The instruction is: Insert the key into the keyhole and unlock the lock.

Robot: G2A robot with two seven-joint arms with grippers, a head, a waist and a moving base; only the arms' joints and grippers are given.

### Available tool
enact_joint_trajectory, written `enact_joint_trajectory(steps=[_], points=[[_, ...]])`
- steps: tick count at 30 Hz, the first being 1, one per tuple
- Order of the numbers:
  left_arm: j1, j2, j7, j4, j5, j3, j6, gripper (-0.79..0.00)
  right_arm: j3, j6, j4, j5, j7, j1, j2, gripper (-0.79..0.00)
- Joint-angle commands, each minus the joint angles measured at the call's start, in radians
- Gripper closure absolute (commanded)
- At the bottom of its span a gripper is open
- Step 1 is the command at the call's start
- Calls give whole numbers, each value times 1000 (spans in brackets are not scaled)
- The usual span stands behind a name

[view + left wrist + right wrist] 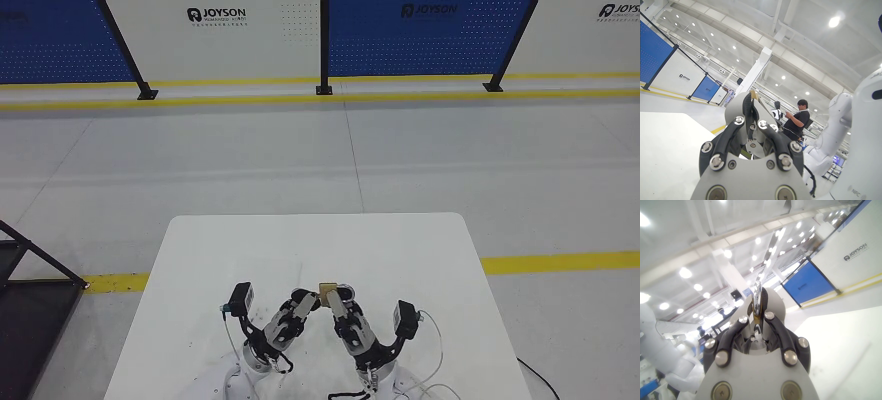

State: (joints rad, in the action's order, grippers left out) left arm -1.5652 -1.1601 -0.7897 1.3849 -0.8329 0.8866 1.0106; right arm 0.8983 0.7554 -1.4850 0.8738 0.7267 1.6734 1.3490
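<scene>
Lock (756,303) clamped in R tool (758,294) above table (200,260); L tool (751,97) clenched, tip at lock, contents unclear.

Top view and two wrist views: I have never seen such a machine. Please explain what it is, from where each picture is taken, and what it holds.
This is a robot with two arms, and each arm ends in a claw. The top view comes from a camera above the arms and looks down onto a white table. Each wrist view comes from a camera on one arm. It looks along that arm's own claw, here tilted up toward the hall ceiling. The right claw is shut on a padlock with a brass body and a shiny shackle. The left claw is shut with its tip at the padlock. It may hold the key, but this is too hidden to be sure.
</scene>
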Motion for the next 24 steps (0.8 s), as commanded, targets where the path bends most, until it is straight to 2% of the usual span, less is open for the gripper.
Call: enact_joint_trajectory(steps=[1,7,13,24], points=[[-1,-2,0,0,-5,2,-2,0,1,-1,-1,3,-4,0,0,0],[-6,-9,-7,3,-63,18,-46,0,5,-3,-4,0,-16,2,-1,0],[-26,-17,-91,16,-194,29,-147,0,13,-6,-8,-30,-54,4,-3,0],[-21,-32,-177,-13,-299,16,-232,0,42,-38,-37,-95,-131,25,-9,0]])
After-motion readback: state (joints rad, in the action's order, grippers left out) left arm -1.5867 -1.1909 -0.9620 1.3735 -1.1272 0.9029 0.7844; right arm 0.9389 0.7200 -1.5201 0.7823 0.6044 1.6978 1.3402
